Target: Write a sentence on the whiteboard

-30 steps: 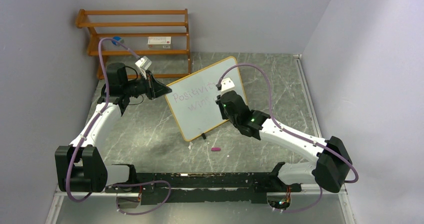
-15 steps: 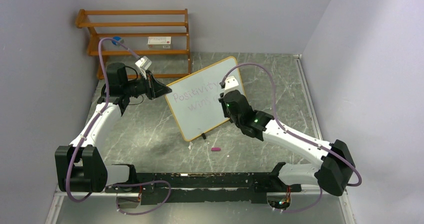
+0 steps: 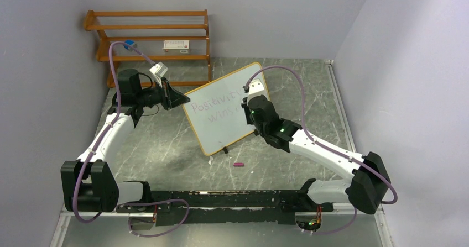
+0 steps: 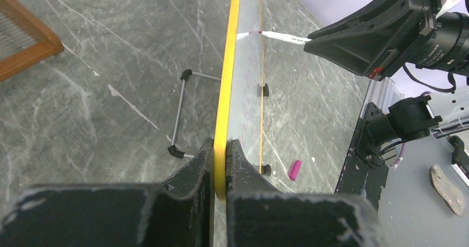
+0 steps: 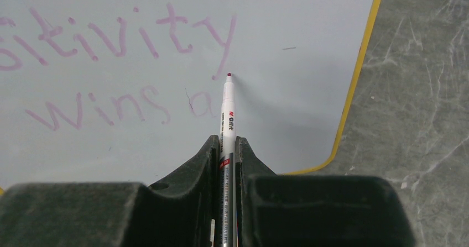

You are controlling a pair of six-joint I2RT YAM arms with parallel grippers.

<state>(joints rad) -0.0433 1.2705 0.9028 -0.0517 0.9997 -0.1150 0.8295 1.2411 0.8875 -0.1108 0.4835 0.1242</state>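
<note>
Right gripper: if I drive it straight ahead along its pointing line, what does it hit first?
The marker in the right gripper leads; its tip meets the whiteboard face first, at the tail of the y in the sentence. It looks at or nearly on the board, though contact is unclear.

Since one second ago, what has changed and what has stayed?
The right gripper, shut on the marker, shifted slightly up along the whiteboard, uncovering more of the sentence. The left gripper still clamps the whiteboard's edge; the pink cap lies unmoved.
</note>
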